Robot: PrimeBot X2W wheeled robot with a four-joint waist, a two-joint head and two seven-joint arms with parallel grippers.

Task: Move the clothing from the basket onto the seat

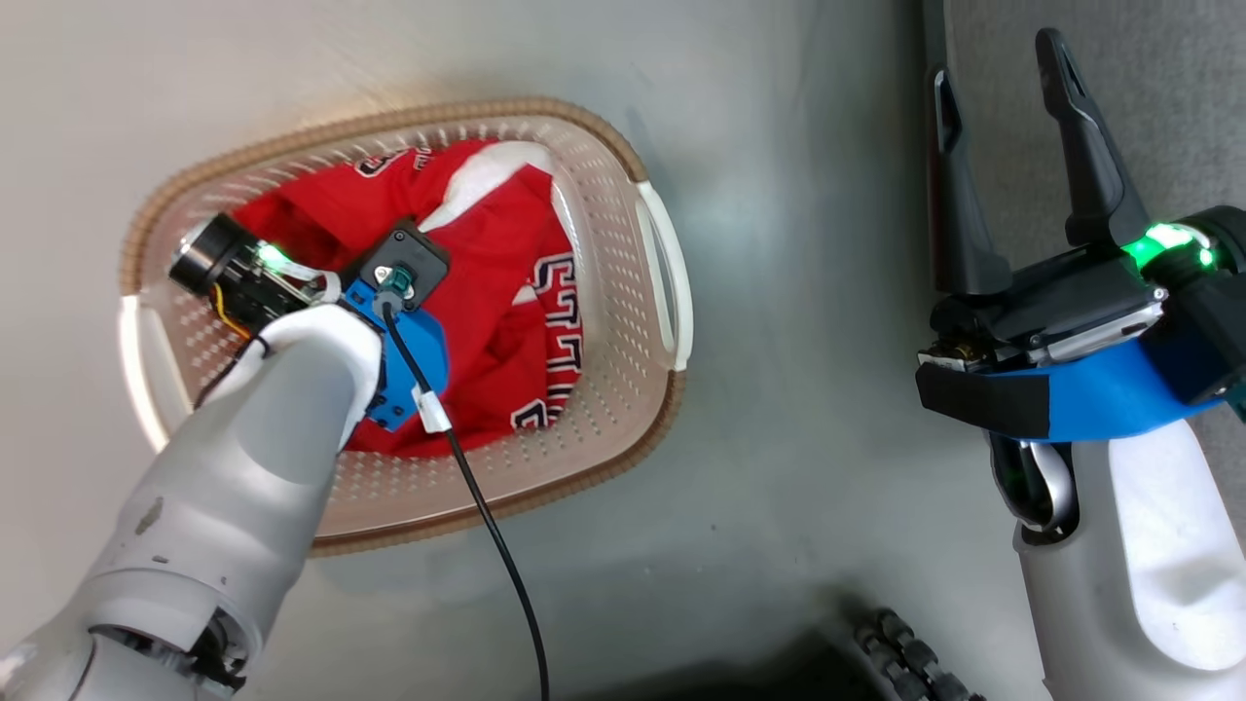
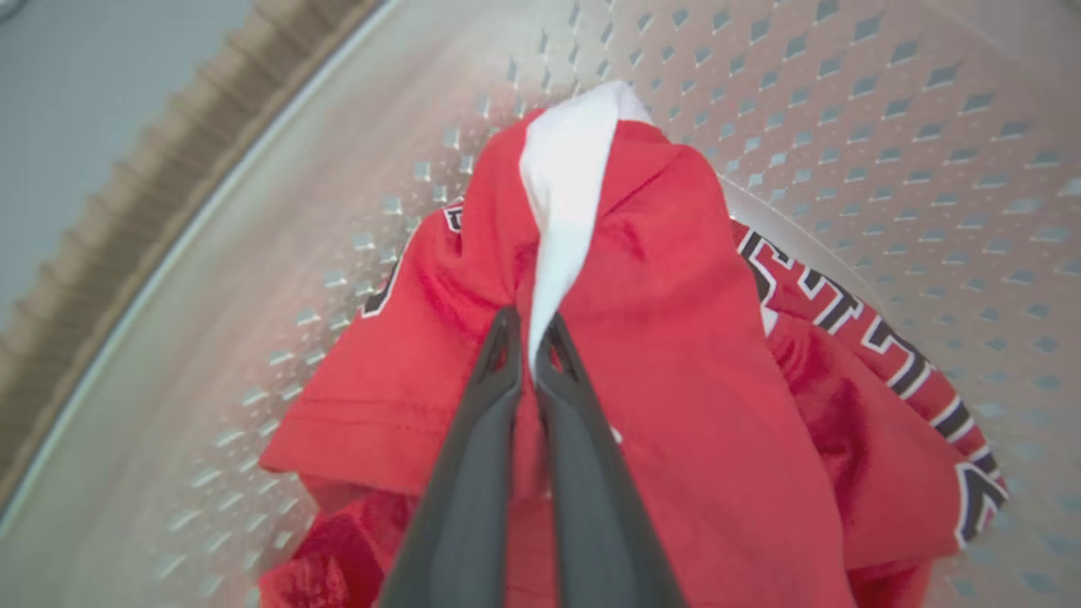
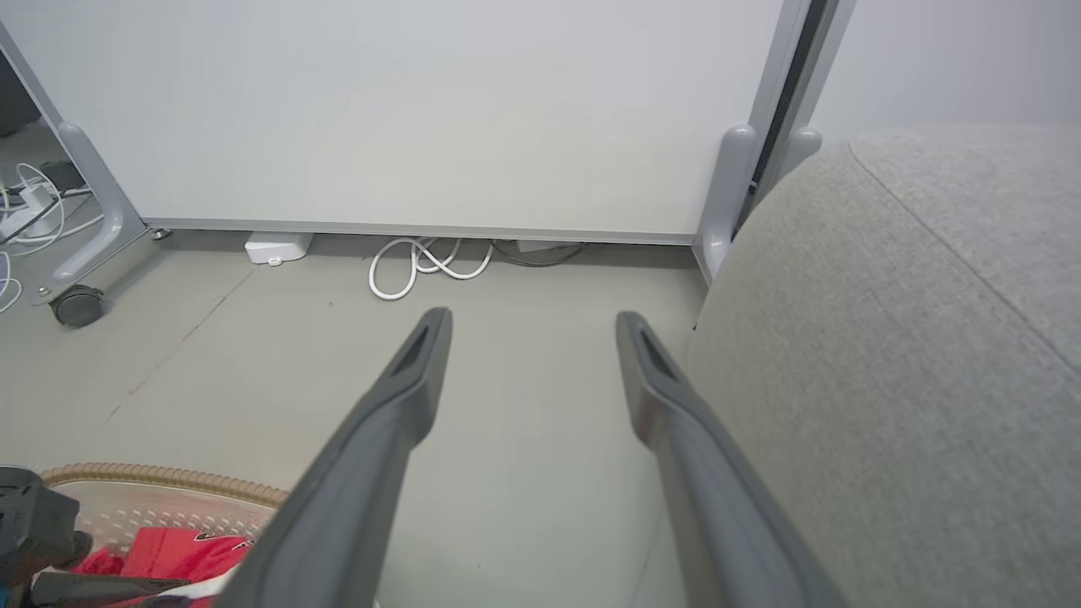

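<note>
— Left wrist view: left gripper (image 2: 530,325) pinched on the clothing (image 2: 676,355), down in the basket (image 2: 844,127)?
— Yes, fold between its fingers (image 2: 473,473). Lift high before swinging to the seat (image 3: 887,338) beside the wide-open right gripper (image 3: 532,319).

The clothing (image 1: 487,292): red fabric, white trim, black-and-white block lettering, crumpled in a heap on the bottom of the basket (image 1: 623,146), with one white-edged fold standing in a peak, pinched between the closed fingers (image 2: 473,439) of the left gripper (image 2: 530,338). The basket: cream perforated plastic, brown woven-look rim, white side handles, upright on the floor (image 1: 798,292). The seat (image 3: 887,380): light grey upholstery, rounded edge, one seam, standing well apart to the basket's right.
</note>
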